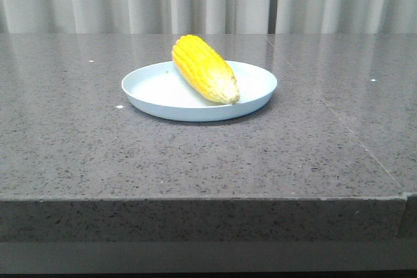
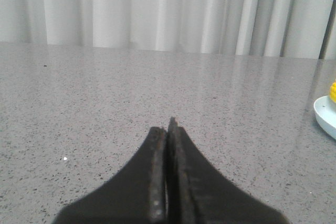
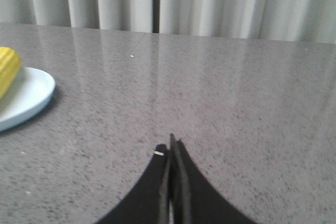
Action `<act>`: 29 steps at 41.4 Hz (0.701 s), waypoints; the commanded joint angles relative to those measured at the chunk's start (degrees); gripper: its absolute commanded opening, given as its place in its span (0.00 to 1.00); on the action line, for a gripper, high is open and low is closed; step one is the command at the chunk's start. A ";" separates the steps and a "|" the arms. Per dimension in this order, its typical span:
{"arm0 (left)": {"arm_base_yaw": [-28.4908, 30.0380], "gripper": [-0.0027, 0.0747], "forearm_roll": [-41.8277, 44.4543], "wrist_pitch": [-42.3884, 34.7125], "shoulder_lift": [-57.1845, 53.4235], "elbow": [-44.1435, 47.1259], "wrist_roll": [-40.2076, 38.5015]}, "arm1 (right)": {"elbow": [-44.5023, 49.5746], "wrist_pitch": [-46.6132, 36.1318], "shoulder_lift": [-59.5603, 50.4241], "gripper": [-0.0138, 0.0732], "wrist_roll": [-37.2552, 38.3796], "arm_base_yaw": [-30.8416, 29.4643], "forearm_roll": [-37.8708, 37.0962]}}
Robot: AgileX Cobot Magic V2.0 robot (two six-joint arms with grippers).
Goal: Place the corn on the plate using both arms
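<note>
Corn (image 1: pixel 204 69) lies slantwise on the plate (image 1: pixel 153 92), tip toward the camera; both arms' fingers (image 2: pixel 167 129) (image 3: pixel 171 148) pressed together, empty, well apart on either side.

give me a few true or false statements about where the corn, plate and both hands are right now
1. The corn lies on the plate. True.
2. The left hand is shut on the corn. False: its fingers are pressed together with nothing between them, and the corn sits off to the side on the plate.
3. The corn's paler tapered tip points toward the front edge of the table in the front view. True.
4. The right hand is wide open over the plate. False: it is shut and sits over bare table, apart from the plate.
5. The plate is tipped on its side. False: it sits flat on the table.
</note>
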 commanded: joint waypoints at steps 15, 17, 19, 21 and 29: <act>-0.11 0.01 -0.33 -4.74 -0.87 1.31 -0.57 | 5.40 -14.01 -1.10 0.08 -0.20 -1.17 0.18; -0.11 0.01 -0.33 -4.74 -0.87 1.31 -0.57 | 5.40 -14.16 -1.10 0.08 -0.20 -1.17 0.18; -0.11 0.01 -0.33 -4.74 -0.87 1.31 -0.57 | 5.40 -14.64 -1.10 0.08 -0.20 -1.17 0.65; -0.11 0.01 -0.33 -4.74 -0.87 1.31 -0.57 | 5.48 -15.30 -1.10 0.08 0.11 -1.17 1.67; -0.11 0.01 -0.33 -4.74 -0.87 1.31 -0.57 | 5.48 -16.99 -1.15 0.08 2.55 -1.17 1.57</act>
